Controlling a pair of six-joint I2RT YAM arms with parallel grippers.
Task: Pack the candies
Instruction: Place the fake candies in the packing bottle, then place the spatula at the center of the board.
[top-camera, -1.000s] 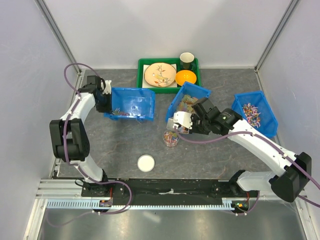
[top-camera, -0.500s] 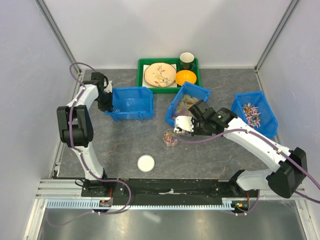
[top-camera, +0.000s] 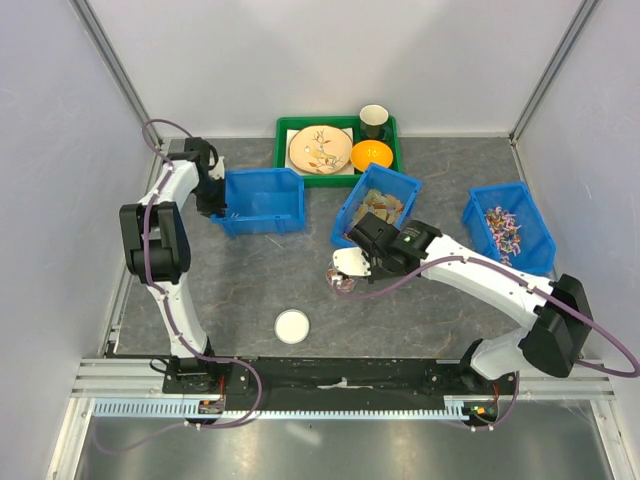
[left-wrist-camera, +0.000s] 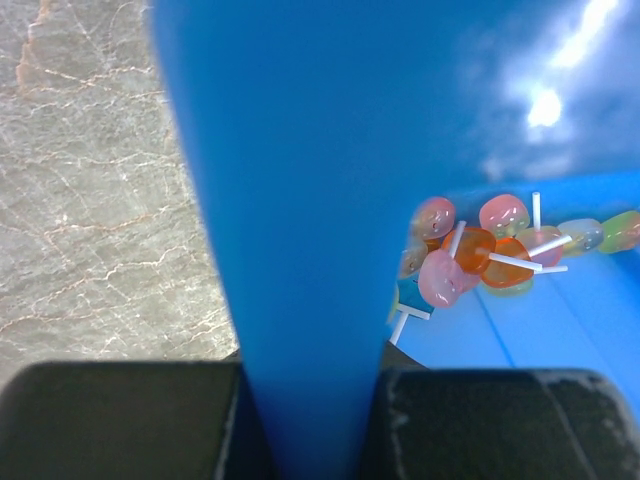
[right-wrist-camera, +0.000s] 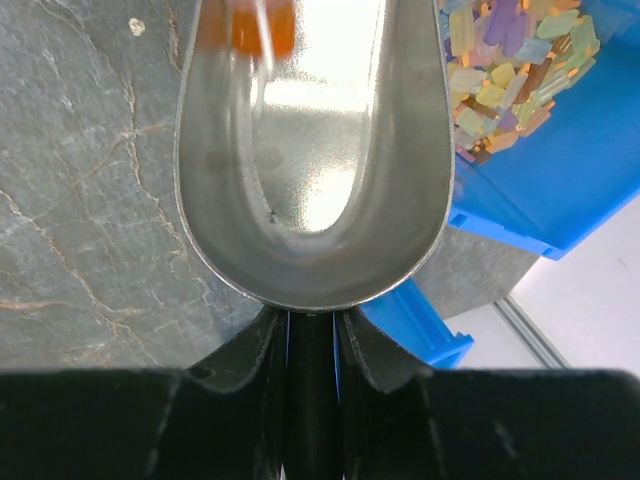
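My left gripper (top-camera: 213, 198) is shut on the left wall of a blue bin (top-camera: 265, 225) that sits level on the table. In the left wrist view that blue wall (left-wrist-camera: 300, 150) fills the gap between my fingers, and the candies (left-wrist-camera: 470, 255), pink, orange, yellow and blue, lie inside the bin. My right gripper (top-camera: 378, 250) is shut on the handle of a metal scoop (top-camera: 350, 261) held over a small clear jar (top-camera: 343, 284). In the right wrist view the scoop (right-wrist-camera: 315, 150) tips away from me, with one blurred orange candy (right-wrist-camera: 255, 28) at its far lip.
A blue bin of flat pastel packets (top-camera: 378, 205) stands just behind the scoop, and another blue bin (top-camera: 508, 228) stands at the right. A green tray (top-camera: 286, 160) at the back holds a plate, an orange bowl and a dark cup. A white lid (top-camera: 292, 325) lies near the front.
The left arm has set the tilted blue bin back level and drawn towards the rear left. The right arm has carried the scoop forward and left, down over the jar.
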